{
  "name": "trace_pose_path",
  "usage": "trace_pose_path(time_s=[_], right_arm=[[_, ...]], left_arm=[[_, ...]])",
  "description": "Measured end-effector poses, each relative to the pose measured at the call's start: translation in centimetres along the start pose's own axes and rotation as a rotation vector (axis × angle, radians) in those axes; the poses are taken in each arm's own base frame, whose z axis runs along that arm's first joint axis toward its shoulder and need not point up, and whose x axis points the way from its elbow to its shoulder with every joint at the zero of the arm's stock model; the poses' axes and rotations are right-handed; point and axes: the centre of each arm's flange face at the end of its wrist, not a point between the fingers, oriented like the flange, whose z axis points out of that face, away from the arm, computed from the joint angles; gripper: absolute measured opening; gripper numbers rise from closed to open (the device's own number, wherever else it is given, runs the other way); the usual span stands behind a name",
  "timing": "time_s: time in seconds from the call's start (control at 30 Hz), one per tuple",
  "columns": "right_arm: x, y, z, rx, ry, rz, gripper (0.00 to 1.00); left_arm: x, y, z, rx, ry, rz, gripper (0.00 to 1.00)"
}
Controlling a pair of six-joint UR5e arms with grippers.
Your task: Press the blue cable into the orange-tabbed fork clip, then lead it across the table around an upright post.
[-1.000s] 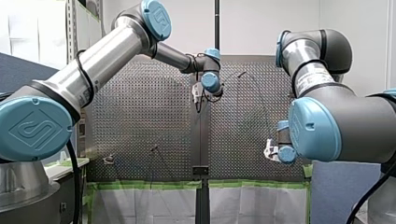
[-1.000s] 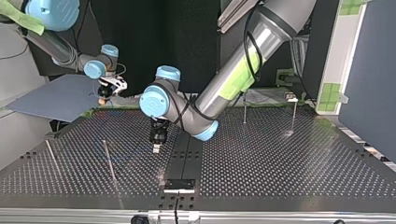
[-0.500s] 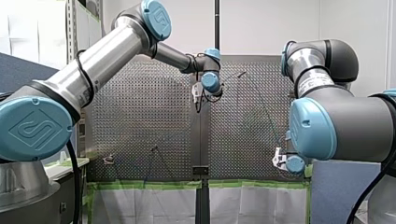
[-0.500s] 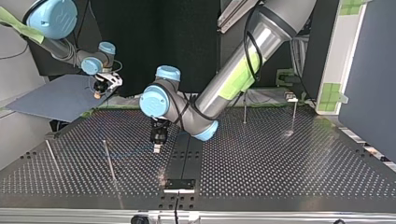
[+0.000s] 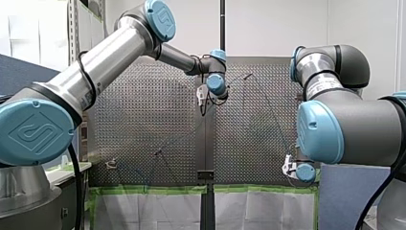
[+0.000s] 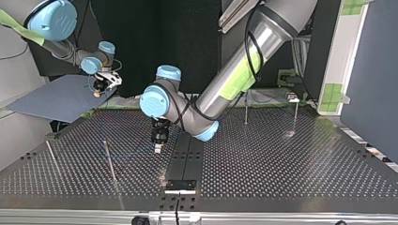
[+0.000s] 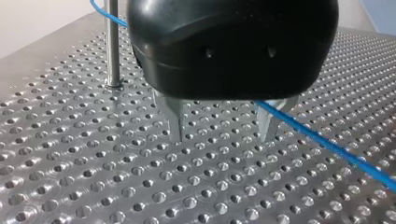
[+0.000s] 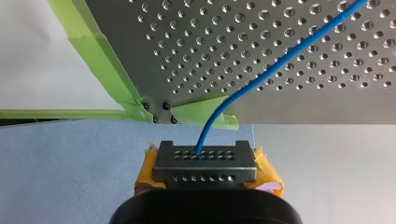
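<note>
The blue cable (image 7: 327, 144) runs low over the perforated table (image 7: 93, 186). It passes close by one metal finger (image 7: 267, 125) of my left gripper (image 7: 221, 139), which stands open just above the holes, holding nothing. Behind that gripper the cable goes by an upright post (image 7: 112, 46). My right gripper (image 8: 204, 154), with yellow pads, is shut on the blue cable (image 8: 280, 58) beyond the table's taped corner. In the top view my left gripper (image 6: 157, 149) is mid-table and my right gripper (image 6: 99, 89) hangs off the far left corner. A small clip (image 6: 292, 97) sits at the far right.
More thin posts stand on the table: one (image 6: 110, 161) and another (image 6: 51, 157) at the top view's left, two (image 6: 245, 110) (image 6: 294, 117) at its far right. A black bracket (image 6: 179, 185) sits on the near edge. Green tape (image 8: 107, 70) lines the table's border.
My right gripper has carried the cable outward past the table's corner, down and right in the front view. My left arm has stayed in place.
</note>
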Motion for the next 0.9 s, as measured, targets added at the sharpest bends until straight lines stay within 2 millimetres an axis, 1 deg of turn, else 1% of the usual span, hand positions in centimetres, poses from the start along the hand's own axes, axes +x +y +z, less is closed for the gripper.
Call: trace_pose_path(time_s=[0.03, 0.33, 0.47, 0.67, 0.9], right_arm=[[0.0, 0.0, 0.0, 0.0, -0.001, 0.0, 0.0], [-0.1, 0.2, 0.0, -0.002, -0.005, 0.01, 0.0], [0.0, 0.2, 0.0, -0.001, -0.005, 0.013, 0.0], [0.0, 0.2, 0.1, 0.001, -0.006, 0.014, 0.0], [0.0, 0.1, 0.1, 0.004, -0.008, 0.012, 0.0]], left_arm=[[0.0, 0.0, 0.0, 0.0, 0.001, -0.001, 1.0], [0.4, 0.4, -0.8, -0.052, 0.047, -0.026, 1.0], [0.2, 0.5, -1.2, -0.07, 0.054, -0.058, 1.0], [-1.0, 0.0, -2.1, -0.032, 0.059, -0.122, 1.0], [-3.5, 0.0, -3.6, 0.034, 0.018, -0.21, 1.0]])
